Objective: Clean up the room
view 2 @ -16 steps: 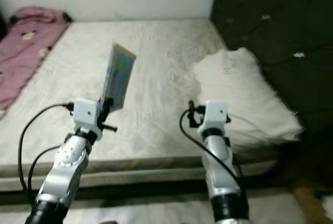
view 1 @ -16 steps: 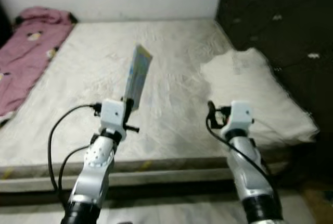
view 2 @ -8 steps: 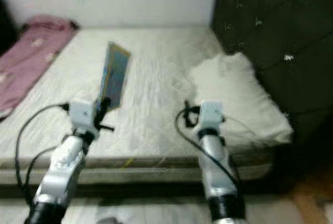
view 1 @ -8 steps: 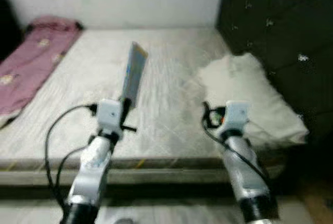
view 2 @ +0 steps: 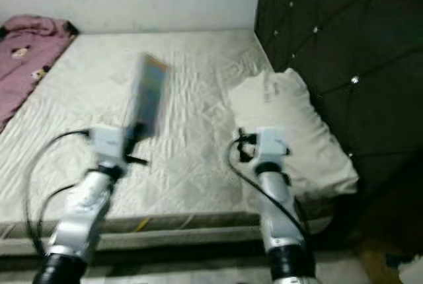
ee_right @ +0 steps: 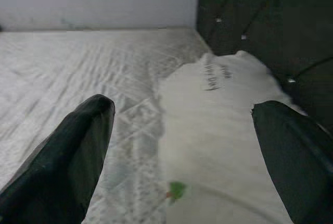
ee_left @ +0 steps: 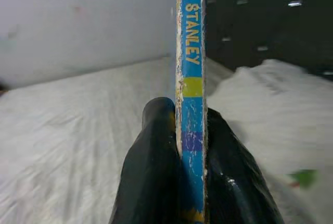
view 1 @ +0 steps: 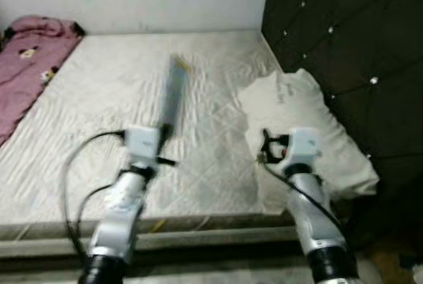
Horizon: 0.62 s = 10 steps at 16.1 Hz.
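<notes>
Standing on end in the left end effector (ee_left: 190,146), thin blue book (ee_left: 190,78), spine toward the wrist camera, long axis running up and away from the fingers (ee_left: 151,172), which are clamped on its lower end, one on each cover. Held clear above the bed (view 1: 99,99), over the near half of the bare mattress, not touching it; blurred in the head views. Nearer arm, by judgement: the left, already carrying it; no reach required, only a place to set it down. Right end effector (ee_right: 182,146) empty, fingers spread wide apart, raised beside the white pillow (view 1: 304,119) at the dark headboard (view 1: 344,33). Pink blanket (view 1: 26,53) bunched at the far left corner of the bed, well apart from both arms.
</notes>
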Motion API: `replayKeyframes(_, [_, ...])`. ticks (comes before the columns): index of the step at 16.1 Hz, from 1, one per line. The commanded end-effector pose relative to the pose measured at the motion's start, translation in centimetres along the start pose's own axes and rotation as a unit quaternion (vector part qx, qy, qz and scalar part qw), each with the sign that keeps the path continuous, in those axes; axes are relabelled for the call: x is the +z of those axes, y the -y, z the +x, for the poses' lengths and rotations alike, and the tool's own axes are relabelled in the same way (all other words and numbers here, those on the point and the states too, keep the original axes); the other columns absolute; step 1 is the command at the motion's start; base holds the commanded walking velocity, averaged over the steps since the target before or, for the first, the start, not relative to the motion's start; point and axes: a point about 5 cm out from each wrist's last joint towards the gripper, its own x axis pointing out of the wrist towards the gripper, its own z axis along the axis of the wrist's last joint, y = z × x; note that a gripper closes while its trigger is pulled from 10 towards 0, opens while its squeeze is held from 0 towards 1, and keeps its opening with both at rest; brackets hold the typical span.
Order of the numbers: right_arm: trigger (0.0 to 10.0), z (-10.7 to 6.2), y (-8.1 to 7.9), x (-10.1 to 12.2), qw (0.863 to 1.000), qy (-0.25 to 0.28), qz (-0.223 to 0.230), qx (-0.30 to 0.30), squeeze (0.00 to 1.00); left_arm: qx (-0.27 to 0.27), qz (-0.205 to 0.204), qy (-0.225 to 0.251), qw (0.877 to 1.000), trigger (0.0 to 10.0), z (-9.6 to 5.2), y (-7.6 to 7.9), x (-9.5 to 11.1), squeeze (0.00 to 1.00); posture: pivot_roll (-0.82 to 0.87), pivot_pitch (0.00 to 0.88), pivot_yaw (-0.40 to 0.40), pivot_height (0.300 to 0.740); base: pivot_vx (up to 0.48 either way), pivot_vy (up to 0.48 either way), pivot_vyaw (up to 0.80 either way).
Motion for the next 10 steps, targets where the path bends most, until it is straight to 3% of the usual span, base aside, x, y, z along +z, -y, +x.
replayKeyframes(1, [10.0, 0.28, -1.31, 0.71, 1.000, 0.013, 0.005, 0.018, 0.00, 0.034, 0.017, 0.018, 0.999, 10.0, -0.07, -1.92, 0.92, 0.00, 0.01, 0.000, 0.033, 0.740, 0.000, 0.000, 0.00])
replayKeyframes(4, [10.0, 0.25, -1.28, 0.70, 1.000, 0.013, 0.006, 0.019, 0.00, 0.032, 0.015, 0.020, 0.999, 10.0, -0.09, -1.86, 0.94, 0.00, 0.01, 0.000, 0.032, 0.740, 0.000, 0.000, 0.00])
replayKeyframes(10, [10.0, 0.23, -1.43, 0.77, 0.999, 0.017, 0.002, 0.027, 0.00, 0.024, 0.015, 0.024, 0.999, 10.0, -0.12, -1.61, 0.98, 0.00, 0.01, 0.000, 0.030, 0.740, 0.383, 0.000, 0.09])
